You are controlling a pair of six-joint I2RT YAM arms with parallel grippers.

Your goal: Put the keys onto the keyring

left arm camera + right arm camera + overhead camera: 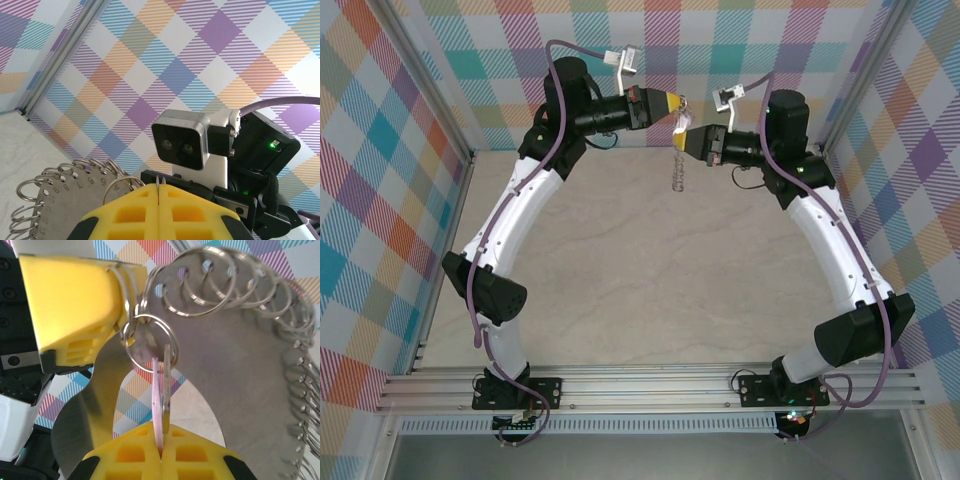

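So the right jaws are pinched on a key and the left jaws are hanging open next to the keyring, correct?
No. The left gripper has its jaws shut, not open: the left wrist view shows the yellow faces pressed together on a thin bit of the keyring. The right gripper is pinched on a key, as you said.

Two keys [157,405]; one keyring [250,370]; two grippers [672,103] [684,137]
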